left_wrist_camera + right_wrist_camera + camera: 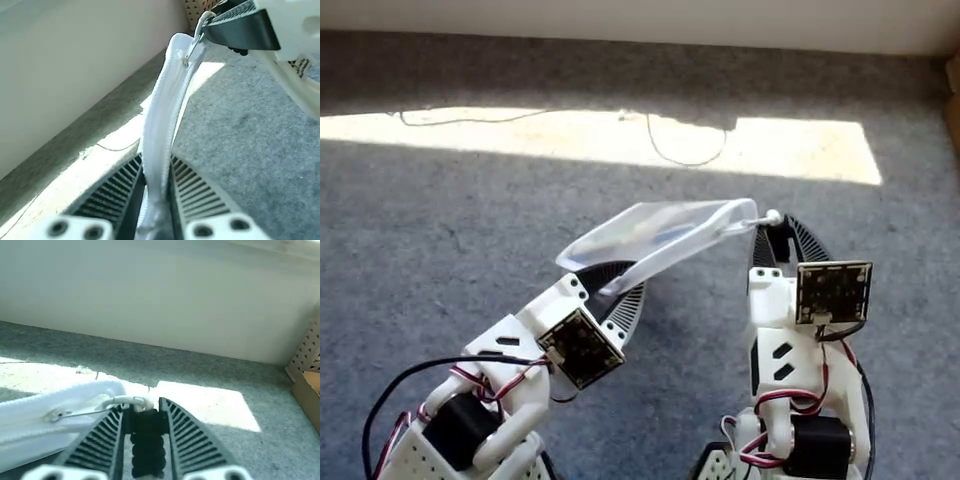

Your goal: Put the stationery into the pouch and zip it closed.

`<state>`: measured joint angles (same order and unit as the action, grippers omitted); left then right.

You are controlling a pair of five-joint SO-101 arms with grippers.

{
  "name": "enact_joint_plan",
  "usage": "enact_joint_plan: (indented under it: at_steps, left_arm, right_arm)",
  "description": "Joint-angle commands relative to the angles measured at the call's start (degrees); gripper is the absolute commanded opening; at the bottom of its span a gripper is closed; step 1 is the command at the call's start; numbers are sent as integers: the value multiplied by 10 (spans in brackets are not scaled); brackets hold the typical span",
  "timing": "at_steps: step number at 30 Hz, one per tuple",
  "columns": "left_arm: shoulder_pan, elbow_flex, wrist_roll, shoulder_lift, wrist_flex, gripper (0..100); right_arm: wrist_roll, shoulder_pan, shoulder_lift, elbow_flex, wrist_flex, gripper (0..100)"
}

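Note:
A clear pouch [650, 235] with a white zip hangs in the air between the two arms, above the grey carpet. My left gripper [610, 285] is shut on its lower left end; in the left wrist view the zipped edge [160, 115] runs up out of the left gripper [156, 167]. My right gripper [775, 235] is shut on the metal zip pull [760, 220] at the pouch's far right end. The right wrist view has the pull's ring [122, 401] pinched in the right gripper [142, 407], with the pouch [45, 425] beside it. Something bluish shows faintly through the pouch.
Grey carpet [440, 240] lies all around. A sunlit strip [520, 135] with a thin cable [680, 155] crosses it near the white wall [150, 300]. A cardboard box [306, 382] stands at the far right.

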<state>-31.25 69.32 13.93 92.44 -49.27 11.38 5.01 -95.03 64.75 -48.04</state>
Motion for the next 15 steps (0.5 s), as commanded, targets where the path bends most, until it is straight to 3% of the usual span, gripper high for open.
enact_joint_plan:
  at_steps: [1, 7, 15]
  left_arm:
    - [58, -60, 0, 16, -22, 5]
    - [59, -84, -1, 20, -52, 5]
    - [64, -96, -8, 131, -108, 5]
  right_arm:
    - [-5, 58, 3, -22, 28, 7]
    - [-5, 58, 3, -22, 28, 7]
    - [-5, 61, 4, -22, 28, 7]
